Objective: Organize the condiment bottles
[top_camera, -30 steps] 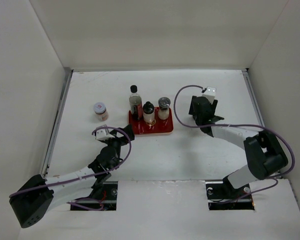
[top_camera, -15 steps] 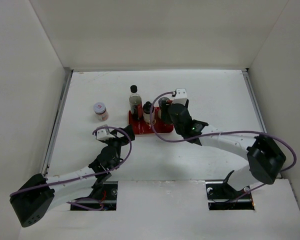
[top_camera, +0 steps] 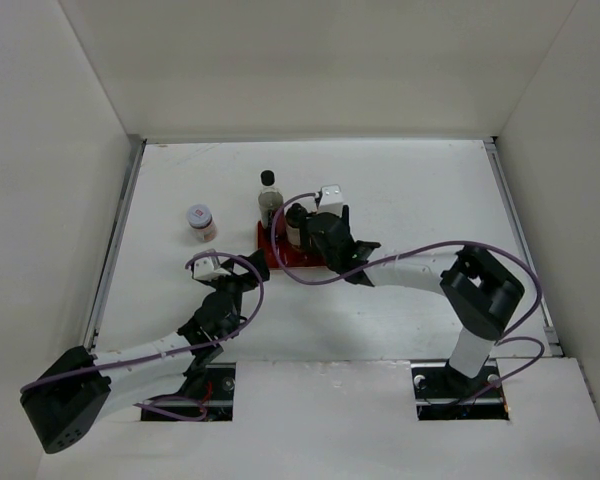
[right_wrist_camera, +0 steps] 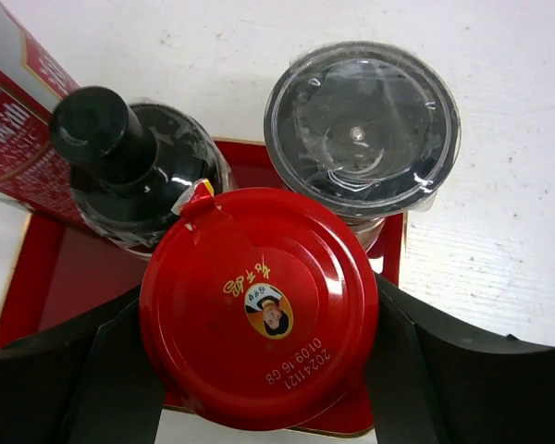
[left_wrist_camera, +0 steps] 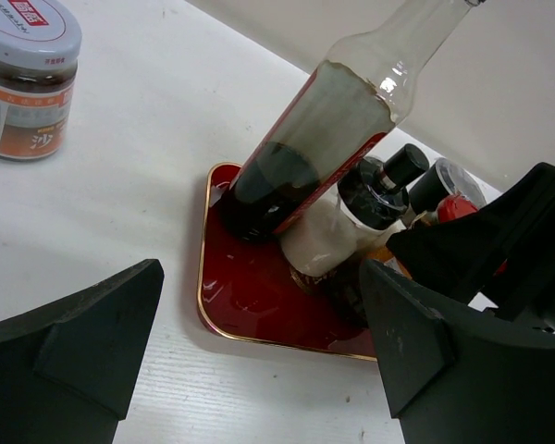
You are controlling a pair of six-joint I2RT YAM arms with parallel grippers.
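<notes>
White tabletop (top_camera: 420, 190): red-lidded jar (right_wrist_camera: 259, 305) clamped in R gripper (right_wrist_camera: 259, 356) at red tray (left_wrist_camera: 224, 319) near side, beside shaker (right_wrist_camera: 361, 129). Placing step, I'd say; next: lower, let go. L gripper (left_wrist_camera: 259, 277) apart, empty. White jar (top_camera: 200, 222) left of tray, apart.

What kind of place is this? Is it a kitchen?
Probably not a kitchen; it looks like a robot test booth. White walls box in a white table, a left arm and a right arm are bolted at its edge, and the right gripper holds a red-lidded jar over a red tray.
</notes>
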